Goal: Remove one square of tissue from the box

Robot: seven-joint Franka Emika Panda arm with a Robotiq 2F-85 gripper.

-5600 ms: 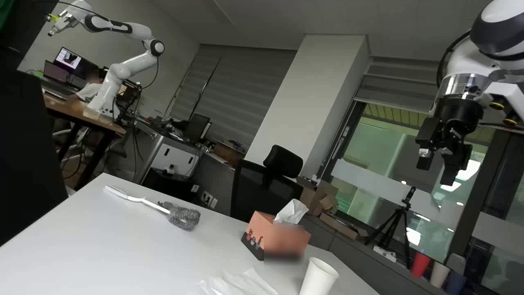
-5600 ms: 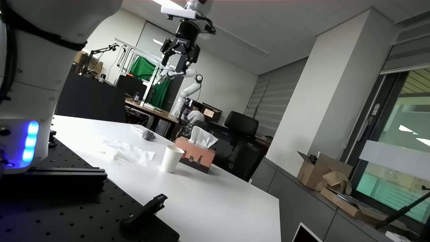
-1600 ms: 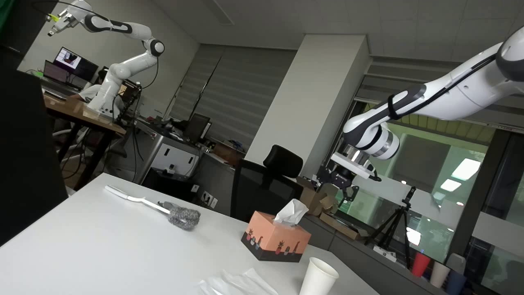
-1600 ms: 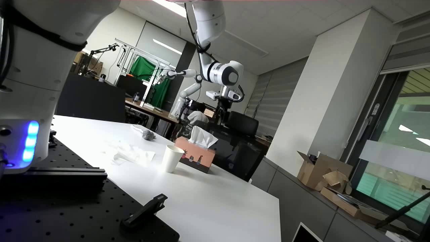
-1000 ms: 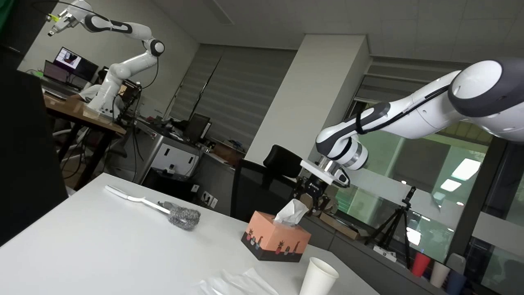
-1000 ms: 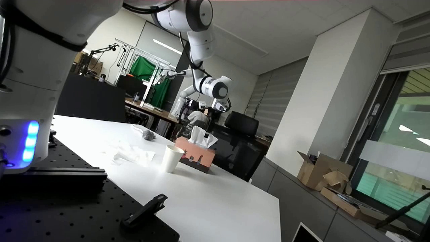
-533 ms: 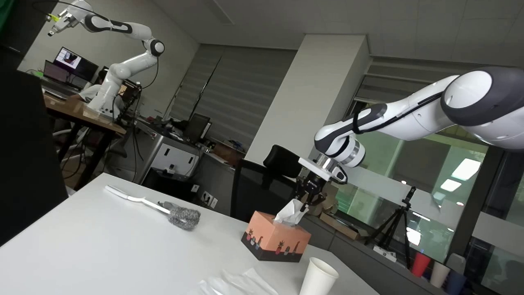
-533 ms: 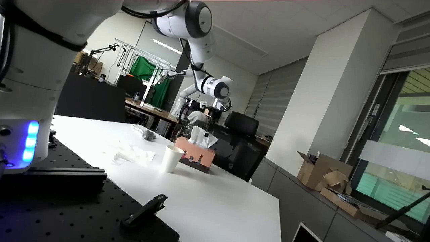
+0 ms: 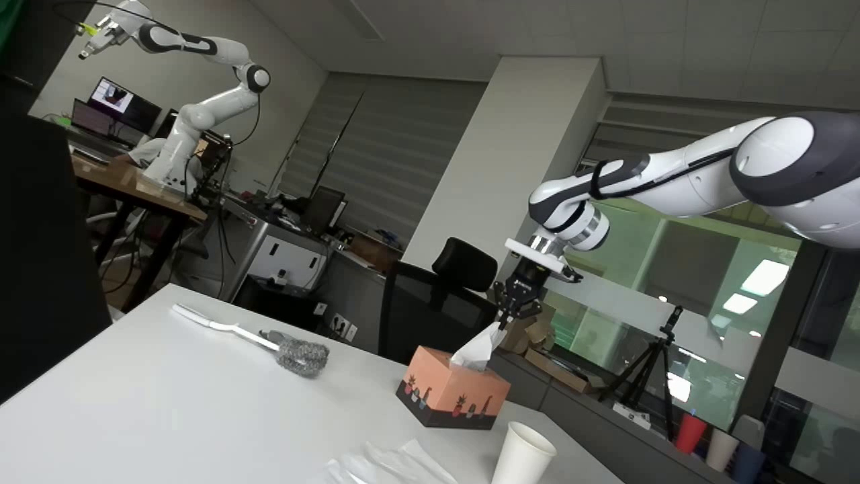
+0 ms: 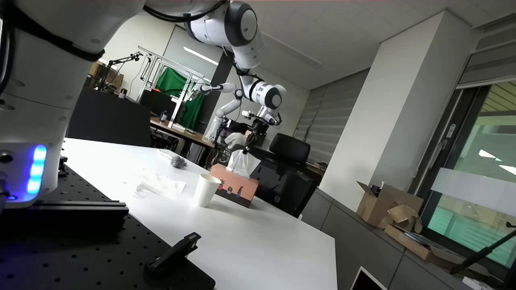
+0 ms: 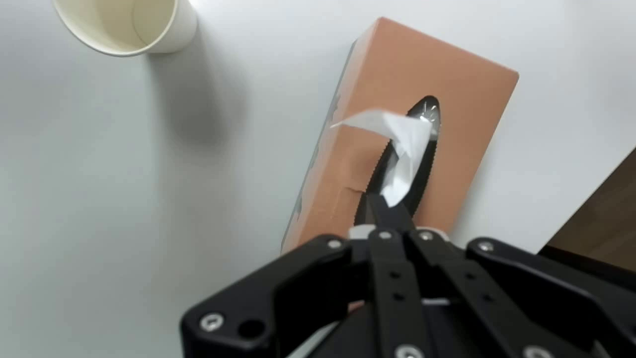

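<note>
The orange tissue box [image 9: 451, 390] stands upright on the white table, its slot facing up. From the slot a white tissue [image 9: 477, 351] rises, stretched to a point at my fingertips, with its lower end inside the box. My gripper [image 9: 502, 324] is above the box, its fingers pressed together on the tissue's top. In the wrist view the gripper [image 11: 390, 209] covers the near part of the box [image 11: 447, 64], and the tissue [image 11: 412, 136] runs from the tips with a loose corner folding over to the left. How much lies between the fingers is hidden.
A white paper cup [image 9: 524, 454] stands close to the box. Loose crumpled tissues [image 10: 159, 184] lie on the table, and a grey-headed brush [image 9: 302, 356] is farther along. Behind the box, past the table edge, is a black office chair [image 9: 437, 309].
Over the last seconds my gripper came across and down to the tissue. Within the last second it went from open to shut on it and rose slightly, drawing the tissue taller.
</note>
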